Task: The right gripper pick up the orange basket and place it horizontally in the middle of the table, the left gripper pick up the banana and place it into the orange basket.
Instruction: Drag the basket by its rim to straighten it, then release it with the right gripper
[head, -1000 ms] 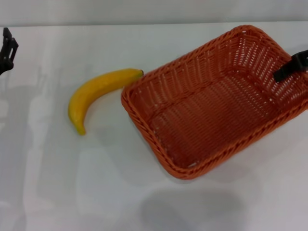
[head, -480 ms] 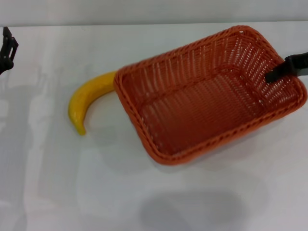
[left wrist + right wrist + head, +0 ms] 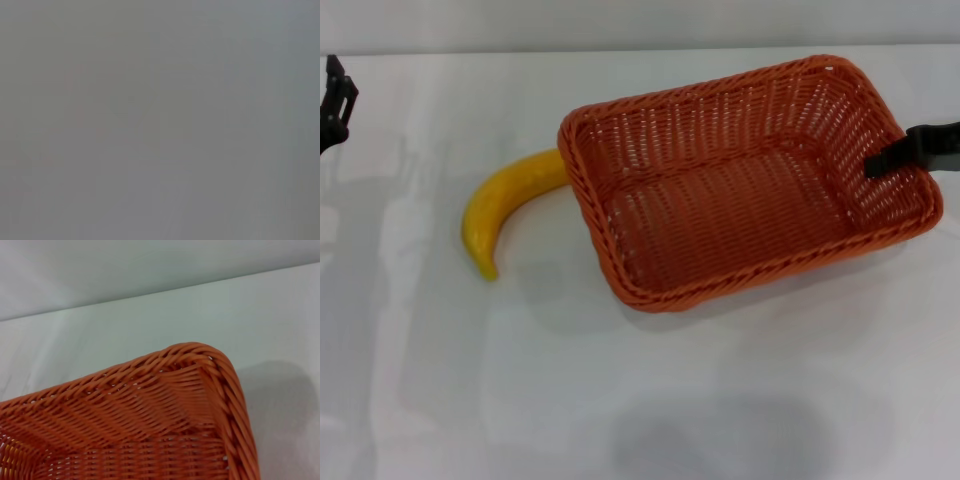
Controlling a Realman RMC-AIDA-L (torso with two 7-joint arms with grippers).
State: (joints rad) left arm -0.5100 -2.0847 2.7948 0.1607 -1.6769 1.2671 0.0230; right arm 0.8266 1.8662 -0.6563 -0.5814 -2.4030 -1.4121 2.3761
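- The right hand point(image 3: 888, 160) is reaching in from the right edge, its black fingers sitting at the right rim of the orange basket point(image 3: 740, 200); whether they are clamping the rim cannot be told.
- The basket is lying on the white desk point(image 3: 620, 400), stretching away from that hand toward the left.
- The banana point(image 3: 500, 210) is lying on the basket's far side from the right hand, 1 end meeting the rim.
- The left hand point(image 3: 335, 100) is waiting at the left edge, well apart from the banana; it is open, but how wide cannot be told.
- The right wrist view is showing 1 basket corner point(image 3: 200, 390) only.
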